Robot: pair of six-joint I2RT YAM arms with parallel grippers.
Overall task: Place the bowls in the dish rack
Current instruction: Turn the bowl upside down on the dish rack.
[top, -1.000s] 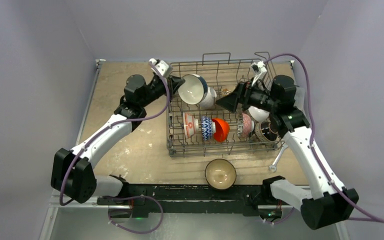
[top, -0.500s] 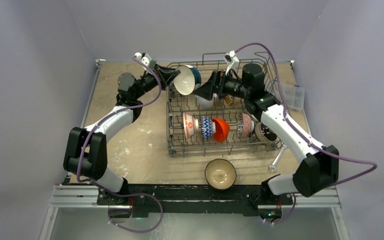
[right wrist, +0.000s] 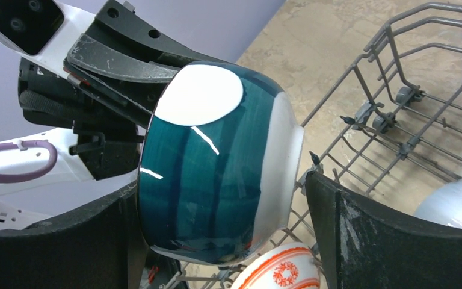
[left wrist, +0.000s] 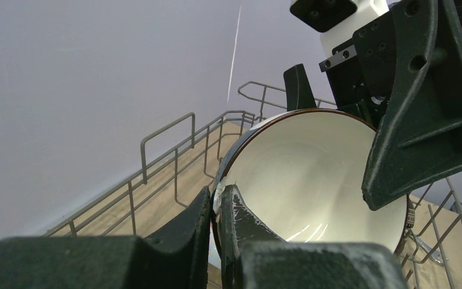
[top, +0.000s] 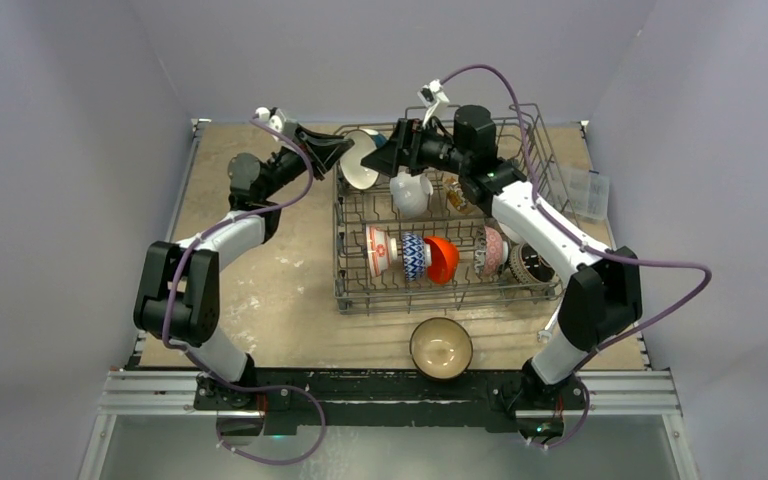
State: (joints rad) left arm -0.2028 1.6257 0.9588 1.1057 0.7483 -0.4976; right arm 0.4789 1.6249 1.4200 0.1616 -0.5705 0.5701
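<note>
Bowl (right wrist: 210, 180): teal underside right-wrist view, cream inside left-wrist

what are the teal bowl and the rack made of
Teal bowl: looks like glazed ceramic; glossy, with sharp light streaks on the outside and a smooth cream inside. Rack: seems metal wire with a matte dark-grey coating, maybe plastic; thin rods bent and joined into a grid.

text: none legible | labels: none | brands: none | numbers: none | signs: none
</note>
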